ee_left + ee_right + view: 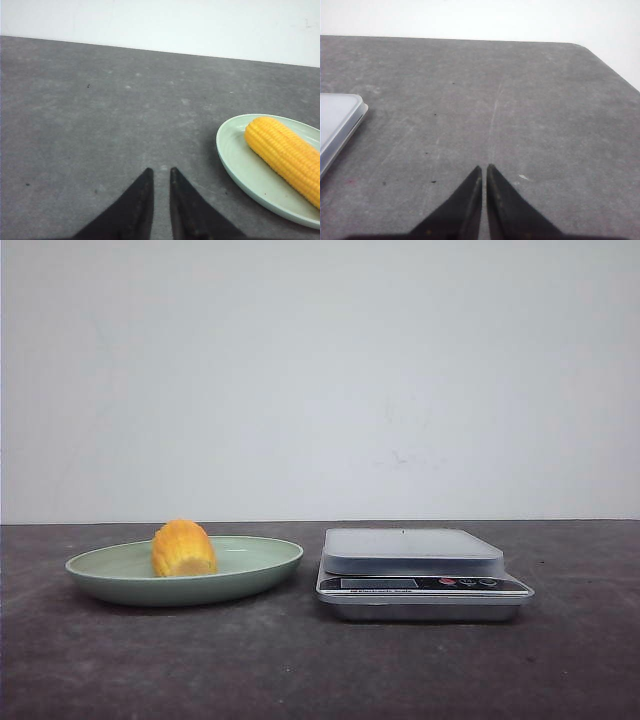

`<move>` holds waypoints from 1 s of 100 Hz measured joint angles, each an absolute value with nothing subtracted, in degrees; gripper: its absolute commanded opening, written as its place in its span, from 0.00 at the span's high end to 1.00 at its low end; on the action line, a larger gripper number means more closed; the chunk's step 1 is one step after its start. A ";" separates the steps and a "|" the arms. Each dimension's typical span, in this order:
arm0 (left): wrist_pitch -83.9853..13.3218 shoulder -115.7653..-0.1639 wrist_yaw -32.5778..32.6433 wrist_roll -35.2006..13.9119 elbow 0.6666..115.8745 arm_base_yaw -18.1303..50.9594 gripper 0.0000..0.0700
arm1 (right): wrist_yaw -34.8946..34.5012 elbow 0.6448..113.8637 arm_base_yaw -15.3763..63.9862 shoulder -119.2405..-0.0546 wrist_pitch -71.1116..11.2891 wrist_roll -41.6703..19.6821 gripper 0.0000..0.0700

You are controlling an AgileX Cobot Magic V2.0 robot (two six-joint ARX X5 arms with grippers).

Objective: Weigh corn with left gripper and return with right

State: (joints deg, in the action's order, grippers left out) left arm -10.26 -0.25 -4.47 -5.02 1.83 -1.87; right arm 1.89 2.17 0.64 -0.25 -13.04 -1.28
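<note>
The corn (184,548), orange-yellow, lies on the green plate (262,562) at the left of the table. The scale (412,550), with a bare pale platform, stands to its right. Neither gripper shows in the front view. In the left wrist view my left gripper (160,171) is empty, its black fingers together but for a narrow slit. It hovers over bare table, with the corn (285,152) and the plate (240,160) off to one side. My right gripper (484,167) is shut and empty over bare table, with a corner of the scale (335,120) off to one side.
The table is dark grey with a white wall behind it. Its far edge and rounded corner (580,46) show in the right wrist view. The scale's display and buttons (470,583) face the front.
</note>
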 measured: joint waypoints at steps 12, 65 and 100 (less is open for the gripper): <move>-10.26 -0.25 -4.47 -5.02 1.83 -1.87 0.98 | 1.89 2.17 0.64 -0.25 -13.04 -1.28 0.98; -10.26 -0.25 -4.47 -5.04 1.80 -1.87 0.98 | 1.89 2.17 0.64 -0.25 -13.02 -1.28 0.98; -10.26 -0.25 -4.47 -5.02 1.83 -1.87 0.98 | 1.89 2.11 0.64 -0.25 -12.25 -1.28 0.98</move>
